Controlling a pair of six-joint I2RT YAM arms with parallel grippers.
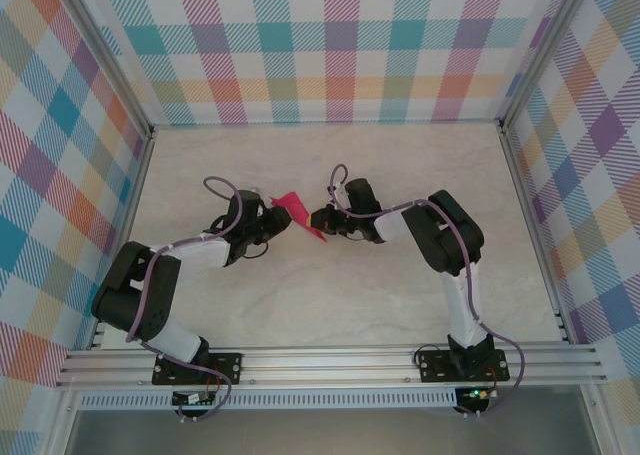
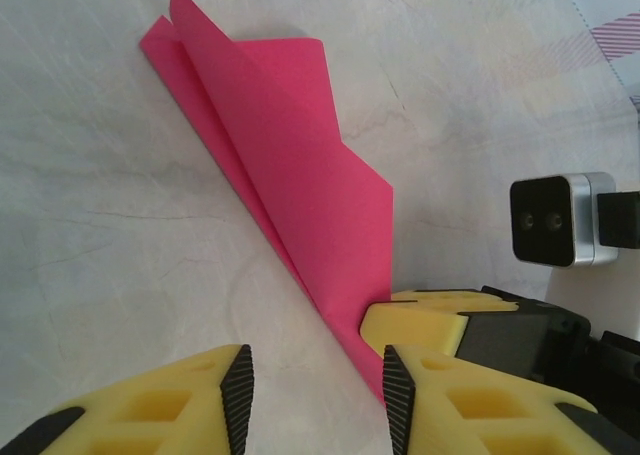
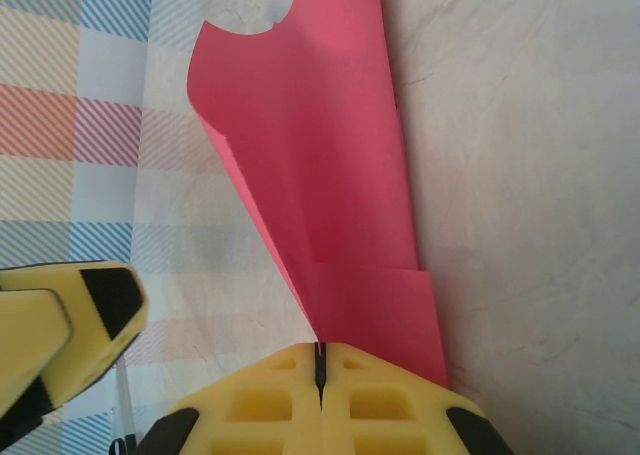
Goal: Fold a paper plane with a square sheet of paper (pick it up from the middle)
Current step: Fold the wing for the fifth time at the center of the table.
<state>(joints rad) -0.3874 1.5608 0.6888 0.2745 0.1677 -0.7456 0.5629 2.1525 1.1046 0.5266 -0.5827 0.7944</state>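
My right fingers (image 3: 345,395) are pressed together on the lower end of the sheet of paper (image 3: 320,205). They pinch it so that it stands up off the tabletop (image 2: 120,255), near the middle and between my two arms. My left fingers (image 2: 236,390) are spread, with bare tabletop in the gap between them. The paper's bottom tip lies just beside the inner pad of one of them, but nothing is clamped there.

The sheet is not a flat square. It is doubled along one long slanted crease, with layers lying over each other and one far end running to a point. From my right wrist I also see a shorter flap whose straight edge crosses the paper just above my grip. The outer layer curls away from the one under it and is not pressed flat.

From this I judge that the pick-up and the first folds are done, and the work is somewhere in its early or middle part. What I hold is not yet a narrow dart: I see no wings turned down, and the loose layer needs creasing. I cannot tell how many folds are hidden inside the layers.
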